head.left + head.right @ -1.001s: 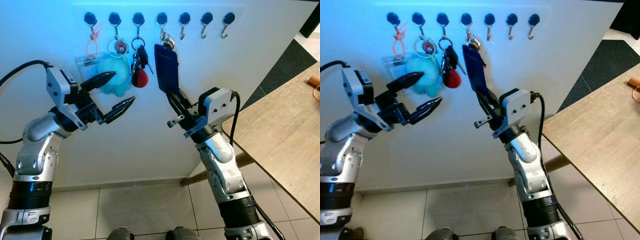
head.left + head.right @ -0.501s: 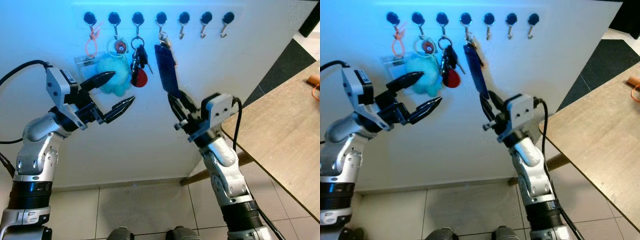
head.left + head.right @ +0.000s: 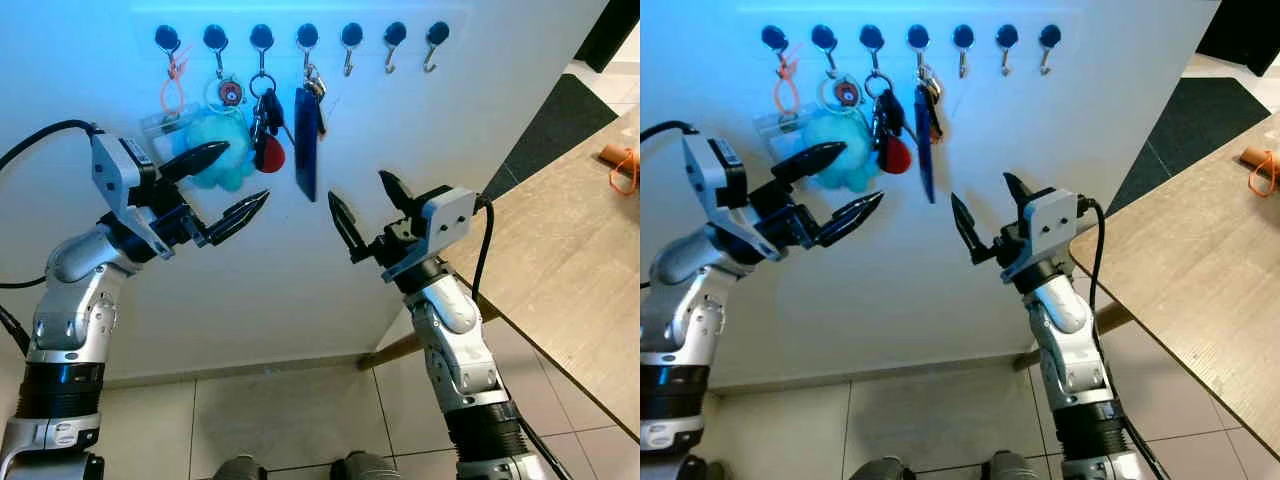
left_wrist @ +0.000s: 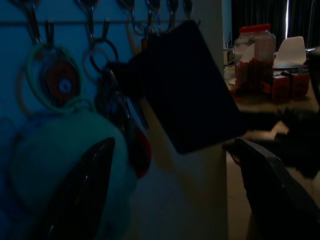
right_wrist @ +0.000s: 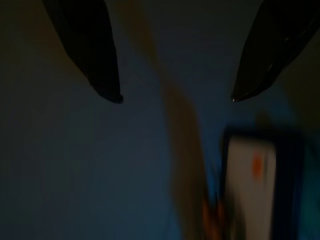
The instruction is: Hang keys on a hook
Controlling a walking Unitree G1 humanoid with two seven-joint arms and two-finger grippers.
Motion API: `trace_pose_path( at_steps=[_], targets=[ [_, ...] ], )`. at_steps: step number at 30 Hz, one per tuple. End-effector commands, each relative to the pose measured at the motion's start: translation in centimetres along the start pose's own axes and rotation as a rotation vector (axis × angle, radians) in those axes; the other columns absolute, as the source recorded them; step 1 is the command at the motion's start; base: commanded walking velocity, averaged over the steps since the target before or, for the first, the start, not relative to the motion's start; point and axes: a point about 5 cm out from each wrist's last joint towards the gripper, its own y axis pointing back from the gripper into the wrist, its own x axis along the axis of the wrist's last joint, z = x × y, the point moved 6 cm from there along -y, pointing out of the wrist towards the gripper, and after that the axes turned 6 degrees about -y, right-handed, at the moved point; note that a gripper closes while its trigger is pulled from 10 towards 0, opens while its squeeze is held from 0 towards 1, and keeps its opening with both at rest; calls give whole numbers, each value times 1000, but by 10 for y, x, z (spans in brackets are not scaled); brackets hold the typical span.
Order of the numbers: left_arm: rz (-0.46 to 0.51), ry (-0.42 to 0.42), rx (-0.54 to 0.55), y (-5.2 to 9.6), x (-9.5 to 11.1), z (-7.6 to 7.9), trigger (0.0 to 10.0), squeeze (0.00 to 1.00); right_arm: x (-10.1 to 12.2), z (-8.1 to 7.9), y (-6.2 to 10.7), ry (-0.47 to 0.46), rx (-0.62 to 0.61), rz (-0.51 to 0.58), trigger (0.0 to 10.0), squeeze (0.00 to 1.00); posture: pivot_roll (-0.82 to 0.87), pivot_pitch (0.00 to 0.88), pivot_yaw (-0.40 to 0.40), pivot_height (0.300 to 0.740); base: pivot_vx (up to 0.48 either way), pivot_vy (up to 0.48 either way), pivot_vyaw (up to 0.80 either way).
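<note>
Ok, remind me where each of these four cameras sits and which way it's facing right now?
Left eye view: head, looking forward and down at the hook rail, both arms, left gripper and right gripper.
Right eye view: head, same scene, slightly shifted.
Left wrist view: along its fingers at the dark blue key case.
Right wrist view: dark, fingertips toward the wall.
Shared: blue case in eye and left wrist views.

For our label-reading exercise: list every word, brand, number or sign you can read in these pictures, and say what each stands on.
None can be read.
Clear plastic badge holder on the hook rack: any print too small to read.
Round orange-and-white key tag: centre mark blurred.
Red-lidded clear jar on the far table: no legible label.
Dark blue flat fob with the hung keys: blank.
</note>
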Motion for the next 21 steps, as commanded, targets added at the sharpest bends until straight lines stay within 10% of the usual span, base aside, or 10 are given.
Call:
trace_pose_path(
  at_steps=[1,11,13,18,21],
  targets=[
    [-71,36,-10,8,-21,7,10000,0,-35,3,14,-28,-14,-128,10000,0,31,102,-40,740,0,0,0],
    [-269,118,30,55,-77,21,10000,0,-116,16,69,-141,-124,-402,10000,0,42,82,-35,740,0,0,0],
    [-418,147,200,98,-118,14,10000,0,-156,29,110,-194,-232,-553,10000,0,43,73,-30,740,0,0,0],
    [-528,177,421,133,-147,2,10000,0,-179,36,136,-212,-302,-656,10000,0,42,64,-25,740,0,0,0],
    [-821,392,812,207,-209,15,10000,0,-207,47,179,-262,-453,-810,10000,0,40,58,-24,740,0,0,0]
  ],
)
